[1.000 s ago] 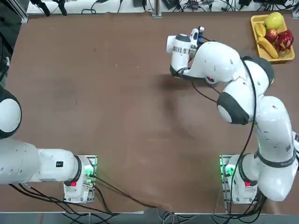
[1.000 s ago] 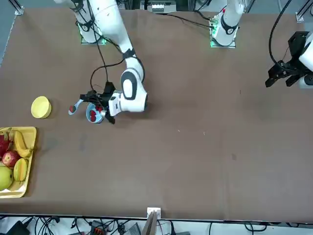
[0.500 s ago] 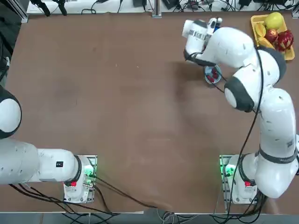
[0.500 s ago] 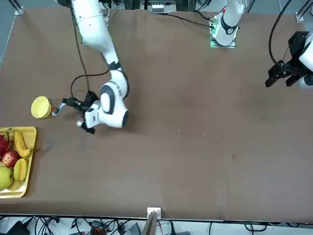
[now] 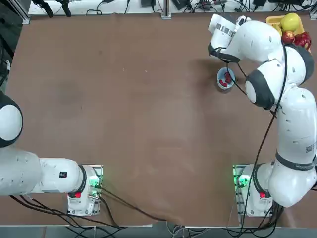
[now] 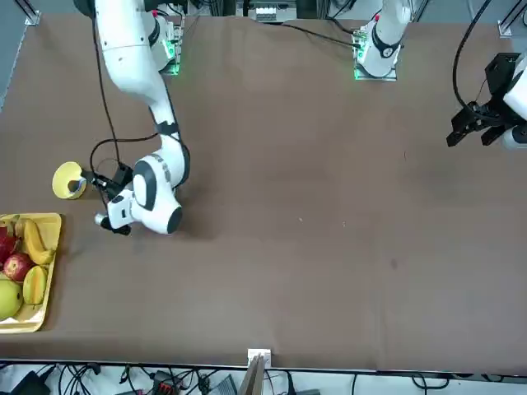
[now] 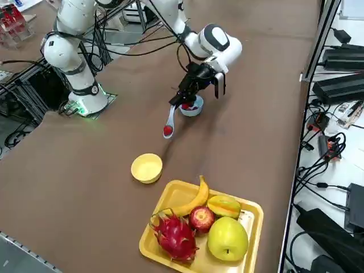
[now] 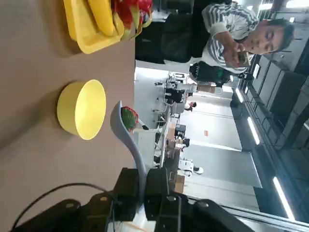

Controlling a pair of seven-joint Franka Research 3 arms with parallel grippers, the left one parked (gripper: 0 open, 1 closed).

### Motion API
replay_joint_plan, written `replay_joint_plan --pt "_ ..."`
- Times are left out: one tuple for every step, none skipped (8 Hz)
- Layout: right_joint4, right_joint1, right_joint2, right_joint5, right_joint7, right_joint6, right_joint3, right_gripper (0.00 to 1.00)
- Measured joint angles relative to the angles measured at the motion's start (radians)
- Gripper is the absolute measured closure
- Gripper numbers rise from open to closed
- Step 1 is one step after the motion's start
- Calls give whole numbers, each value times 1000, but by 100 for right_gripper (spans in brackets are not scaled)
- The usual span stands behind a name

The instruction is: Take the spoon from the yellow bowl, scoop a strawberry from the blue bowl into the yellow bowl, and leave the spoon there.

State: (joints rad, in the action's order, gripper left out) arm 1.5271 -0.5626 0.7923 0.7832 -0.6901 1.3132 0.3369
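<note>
The right hand (image 8: 141, 193) is clamped on the handle of the spoon (image 7: 169, 121), its fingers (image 8: 126, 189) pinching the stem near its end. It hangs above the brown worktop (image 7: 85, 170) between the two small bowls. The spoon is a pale blue-white plastic one with a slim curved stem, and its bowl end carries a red strawberry (image 7: 167, 131) with a touch of green showing in the wrist view.

The step in hand looks like the carry from the blue bowl (image 7: 192, 107) to the yellow bowl (image 7: 147, 168), with the scoop itself apparently done. To do it well, the spoon's bowl should be kept level so the berry does not roll off. The tip should then be brought right over the yellow bowl's opening before any tilt, and lowered close to the rim so the berry drops inside and does not bounce out. After that the spoon has to be released so it rests in the bowl, not tipped over its edge.

The blue bowl sits just behind the hand with more red berries in it. The yellow bowl stands empty a little ahead of the spoon's tip. Beyond it lies a yellow fruit tray (image 7: 165, 250).
</note>
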Motion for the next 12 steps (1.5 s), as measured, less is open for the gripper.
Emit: replay_joint_plan --pt "19 21 1 0 10 19 0 89" --pt "41 41 2 0 19 41 -1 89" --pt "59 60 3 0 32 55 -1 89" --pt "70 74 4 0 54 59 -1 89" --pt "79 83 4 0 85 63 -1 89" --pt "86 90 4 0 122 66 -1 89" --pt "89 97 7 0 165 73 -2 89" --pt "89 104 9 2 208 83 -2 89" --pt "89 112 13 6 248 92 -2 89" --pt "90 121 19 11 285 102 -2 89" --pt "90 128 30 13 317 116 -2 89" --pt "91 131 45 14 336 126 -2 89"
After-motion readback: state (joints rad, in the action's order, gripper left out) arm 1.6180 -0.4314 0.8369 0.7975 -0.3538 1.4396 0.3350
